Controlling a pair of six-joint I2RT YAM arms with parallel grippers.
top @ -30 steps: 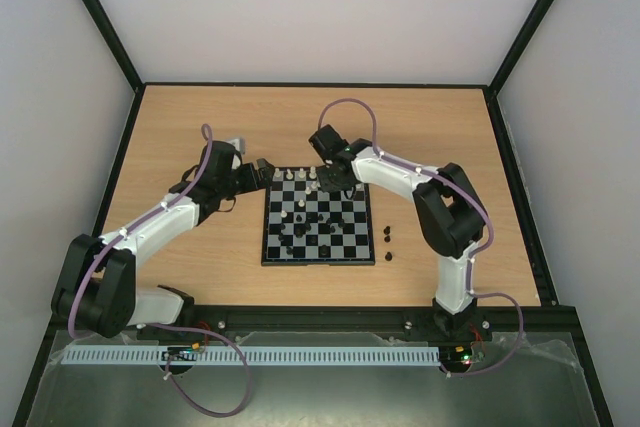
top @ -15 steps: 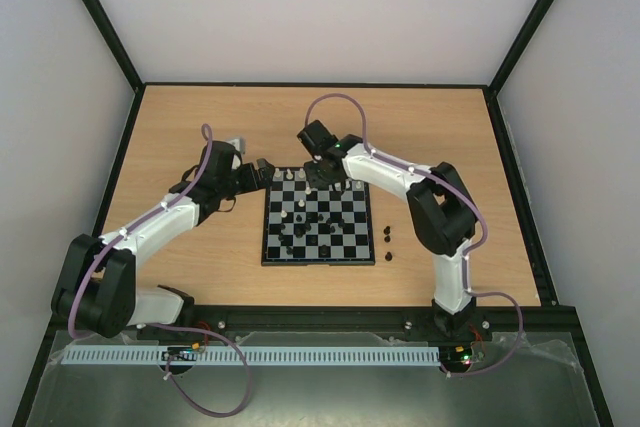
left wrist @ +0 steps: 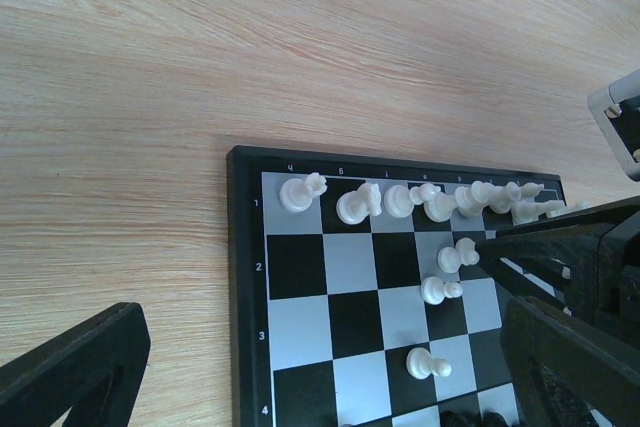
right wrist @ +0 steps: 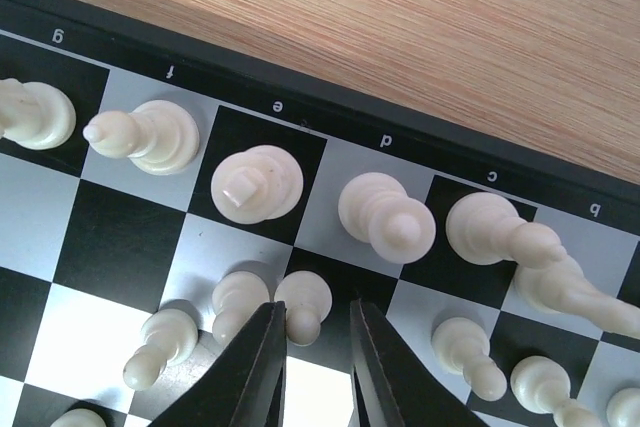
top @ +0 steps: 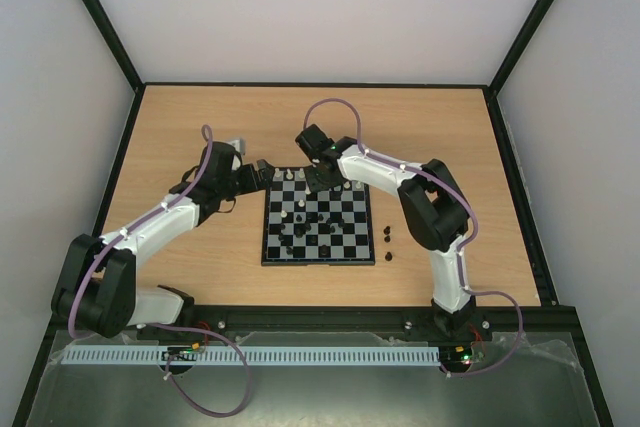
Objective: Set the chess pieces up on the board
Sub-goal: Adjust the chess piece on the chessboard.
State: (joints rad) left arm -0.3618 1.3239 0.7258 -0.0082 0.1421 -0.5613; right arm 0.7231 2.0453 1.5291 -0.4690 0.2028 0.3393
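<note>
The board (top: 320,261) lies on the wooden tabletop (top: 200,127), just ahead of the two arm bases. A row of cream-white pieces (right wrist: 385,215) stands along the board's far edge, just inside the printed file letters. More white pawns (right wrist: 160,339) stand one rank in from that edge. Several black pieces (top: 299,217) are scattered over the board's middle squares, and three further black pieces (top: 386,234) stand on the table just off its right side.

The right gripper (right wrist: 315,342) hangs over the far edge of the board, near the middle files. Its fingers (right wrist: 250,377) are drawn close together, with one white pawn (right wrist: 303,302) between their tips. That pawn stands on the second rank, close beside a neighbouring pawn. One finger looks to be against it and a sliver of square shows beside the other, so the pictures do not settle whether it is truly pinched.

The left gripper (left wrist: 320,327) hovers at the board's far left corner with its jaws spread wide. Nothing is held between them (only board squares and bare wood show in the gap).
</note>
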